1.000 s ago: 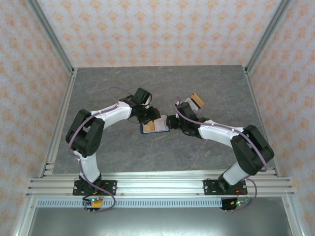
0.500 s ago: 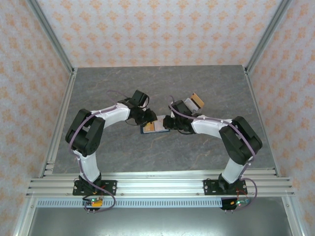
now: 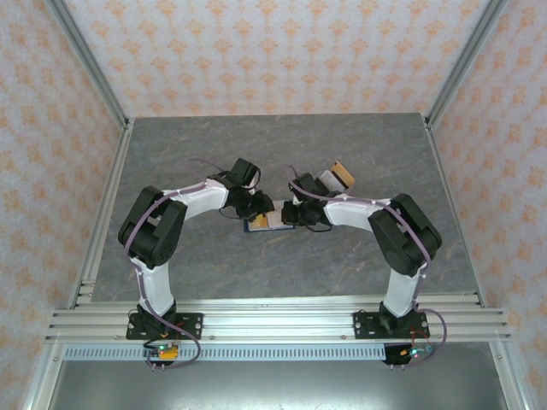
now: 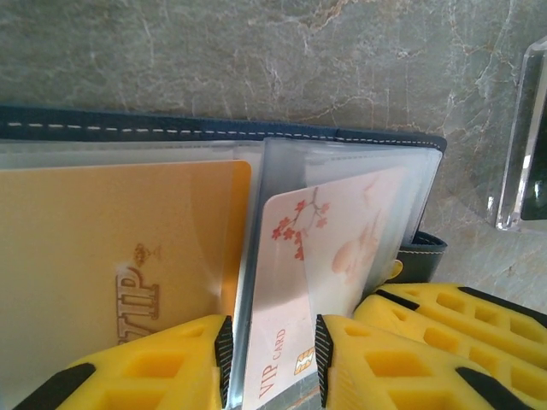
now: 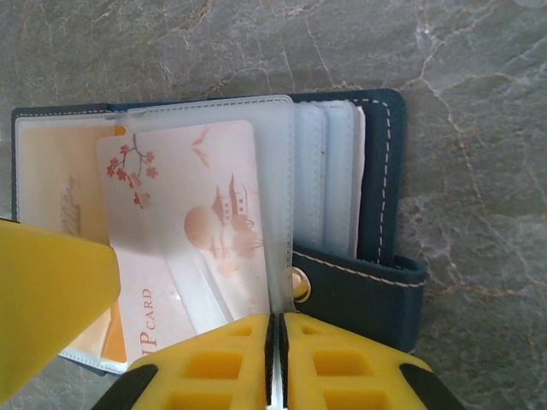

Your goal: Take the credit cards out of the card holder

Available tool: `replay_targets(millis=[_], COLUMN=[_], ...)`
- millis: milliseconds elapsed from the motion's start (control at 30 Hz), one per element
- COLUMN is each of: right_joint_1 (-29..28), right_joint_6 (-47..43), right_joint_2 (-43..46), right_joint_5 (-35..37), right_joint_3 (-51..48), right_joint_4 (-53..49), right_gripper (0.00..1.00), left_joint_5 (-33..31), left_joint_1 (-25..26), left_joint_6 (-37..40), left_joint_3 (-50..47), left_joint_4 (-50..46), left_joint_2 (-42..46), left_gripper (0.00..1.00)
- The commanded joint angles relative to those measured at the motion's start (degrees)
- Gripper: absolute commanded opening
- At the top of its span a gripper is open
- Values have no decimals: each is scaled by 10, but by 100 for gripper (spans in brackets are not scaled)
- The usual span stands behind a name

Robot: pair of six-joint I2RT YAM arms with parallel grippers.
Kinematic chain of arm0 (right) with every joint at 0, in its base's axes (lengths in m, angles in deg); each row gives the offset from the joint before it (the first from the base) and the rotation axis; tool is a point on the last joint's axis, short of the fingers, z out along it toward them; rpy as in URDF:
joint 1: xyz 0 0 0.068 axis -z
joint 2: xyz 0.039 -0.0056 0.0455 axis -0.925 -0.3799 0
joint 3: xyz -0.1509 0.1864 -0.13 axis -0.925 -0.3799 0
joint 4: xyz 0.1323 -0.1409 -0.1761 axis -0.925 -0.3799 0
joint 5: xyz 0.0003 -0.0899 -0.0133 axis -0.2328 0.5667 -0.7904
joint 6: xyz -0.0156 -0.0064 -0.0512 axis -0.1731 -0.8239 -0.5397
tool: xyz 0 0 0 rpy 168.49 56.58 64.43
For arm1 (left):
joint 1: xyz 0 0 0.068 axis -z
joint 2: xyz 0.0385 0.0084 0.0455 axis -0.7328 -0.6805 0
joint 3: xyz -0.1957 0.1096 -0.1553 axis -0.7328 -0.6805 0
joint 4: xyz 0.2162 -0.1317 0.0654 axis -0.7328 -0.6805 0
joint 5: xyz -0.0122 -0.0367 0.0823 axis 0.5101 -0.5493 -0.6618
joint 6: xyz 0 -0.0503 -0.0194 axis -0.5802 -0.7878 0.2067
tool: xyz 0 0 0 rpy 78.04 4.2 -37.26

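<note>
The navy card holder (image 3: 267, 220) lies open on the grey counter (image 3: 214, 145), midway between the two arms. A small loose stack of cards (image 3: 339, 177) lies beyond it, to its right.

The white VIP card (image 4: 282, 256) sits in a clear sleeve (image 5: 278, 196) at the card holder's middle, with its near end poking out of the sleeve mouth. The gold VIP card (image 4: 111, 256) sits almost fully inside the pocket to its left.

**Jaws**
- The right gripper (image 5: 275, 359) has its jaws together on the clear sleeve's near edge, next to the card holder's closure tab (image 5: 359, 290).
- The left gripper (image 4: 272, 367) stands with jaws partly apart, astride the white card's free end. I cannot tell whether the pads bite on it.

**Handling, as I judge it**
- The cards look light, stiff and slick, so a flat pinch on the exposed end, pulled straight along the sleeve, should suit.
- The sleeve film is floppy and may cling or lift with the card, so the card holder needs pinning.
- The other sleeves beside the tab are bunched together and would be easy to catch by mistake.

**Writing**
- The gold card reads "VIP" in gilt under a small crest.
- The white card reads "VIP CARD" in orange beside a chip.
- The white card also carries red blossom, birds, and a faint pagoda with a sun.
</note>
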Motion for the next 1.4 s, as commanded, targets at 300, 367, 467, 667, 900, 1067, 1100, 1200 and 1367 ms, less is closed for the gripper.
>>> replay_targets(millis=[300,367,467,667,900,1067,1100,1200,1367], right_joint_1=[2,2,2,2,2,2,2,4,8], right_joint_6=[4,5,5,5,6,3,2,0,0], right_joint_2=[-31,-33,-33,-33,-34,-38,-39,-37,-30], right_joint_5=[14,14,15,18,20,34,38,49,55], right_joint_3=[24,24,25,25,26,31,33,33,29], right_joint_4=[-56,-58,-60,-63,-64,-77,-81,-85,-84], right_gripper=[13,13,13,13,13,13,13,13,13], left_joint_5=[4,8,18,35,9,-16,-21,-36,-59], left_joint_1=[7,7,7,6,5,3,1,0,-5], left_joint_6=[28,30,28,24,30,42,43,47,59], left_joint_3=[0,-4,-14,-30,-39,-41,-41,-45,-47], left_joint_4=[6,17,41,78,64,26,15,-11,-55], left_joint_2=[-5,-4,-2,1,16,28,29,41,73], left_gripper=[31,31,31,30,19,13,11,9,8])
